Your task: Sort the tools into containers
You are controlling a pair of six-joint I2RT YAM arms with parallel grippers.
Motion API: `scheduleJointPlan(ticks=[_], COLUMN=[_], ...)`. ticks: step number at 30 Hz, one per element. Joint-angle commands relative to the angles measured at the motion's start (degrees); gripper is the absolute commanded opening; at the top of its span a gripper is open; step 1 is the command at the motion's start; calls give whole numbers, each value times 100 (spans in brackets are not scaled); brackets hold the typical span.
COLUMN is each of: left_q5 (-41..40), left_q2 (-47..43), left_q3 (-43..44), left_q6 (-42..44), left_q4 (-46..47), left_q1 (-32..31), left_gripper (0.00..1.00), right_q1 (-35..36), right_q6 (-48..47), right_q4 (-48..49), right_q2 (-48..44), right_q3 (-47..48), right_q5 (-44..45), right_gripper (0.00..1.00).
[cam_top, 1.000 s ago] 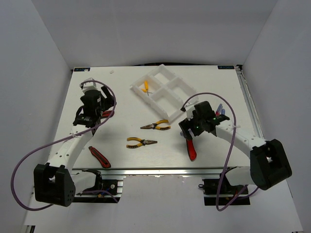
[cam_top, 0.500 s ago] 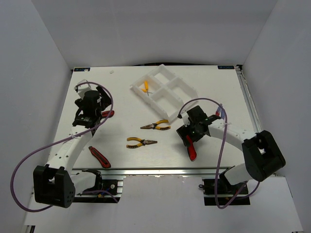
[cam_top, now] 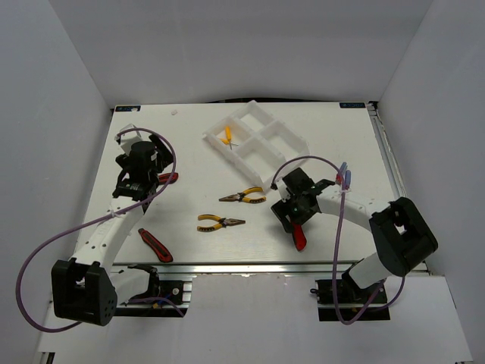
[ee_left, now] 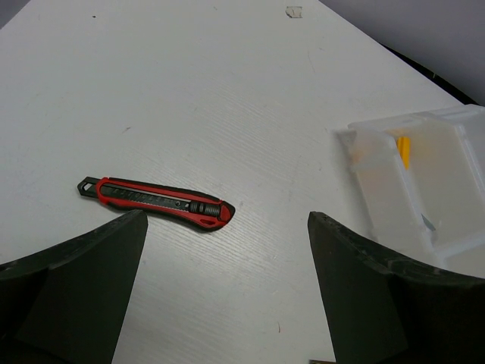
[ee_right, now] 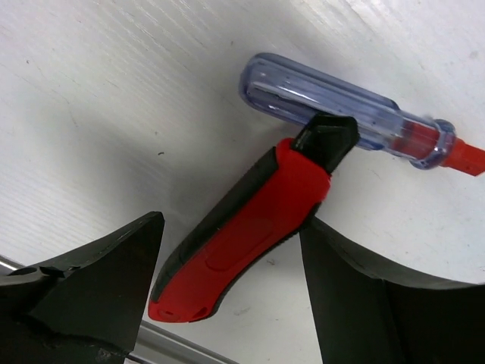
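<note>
From above, the white tray (cam_top: 282, 133) sits slantwise near the far edge of the bench (cam_top: 197, 163). A tiny yellow tool (cam_top: 227, 135) lies in the compartment closest to the bench's left edge. Two pairs of yellow-handled pliers lie mid-bench, the far pliers (cam_top: 242, 197) and the near pliers (cam_top: 220, 222). The left claw (cam_top: 138, 180) hangs over the left side, with the far-left knife (cam_top: 168, 178) just beside it. The near-left knife (cam_top: 154, 244) lies by the near edge. The right claw (cam_top: 292, 211) is low over the right knife (cam_top: 300, 236). Thin screwdrivers (cam_top: 345, 176) show toward the right edge.

In the left wrist view, the left claw (ee_left: 227, 296) is spread wide with nothing in it. The far-left knife (ee_left: 155, 201) lies flat on the bench beyond the fingers (ee_left: 83, 280). A corner of the tray (ee_left: 364, 163) shows at the right.

In the right wrist view, the right claw (ee_right: 231, 227) is released and straddles the right knife (ee_right: 242, 235). One finger (ee_right: 356, 288) is touching the knife or nearly so, the other stands apart. The knife's black tip rests against a clear-blue screwdriver (ee_right: 341, 114).
</note>
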Motion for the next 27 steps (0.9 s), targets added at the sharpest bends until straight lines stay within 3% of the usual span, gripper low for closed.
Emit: scheduleJointPlan(ticks=[1, 10, 16, 18, 27], left_q5=[-85, -103, -103, -103, -76], left_q2=[-220, -237, -246, -237, -149], left_q3=[88, 97, 70, 70, 18], left_q6=[29, 55, 117, 134, 327], left_q4=[4, -13, 31, 31, 110], left_q1=[-29, -72, -72, -72, -72], left_gripper=[98, 98, 98, 98, 98], right_q1=[110, 189, 198, 198, 189], right_q6=[101, 137, 93, 23, -706], right_q4=[-122, -148, -113, -34, 37], right_q2=[149, 141, 18, -183, -1290], right_q3=[228, 202, 158, 97, 456], right_q5=[196, 293, 206, 153, -111], right_gripper=[77, 61, 39, 30, 12])
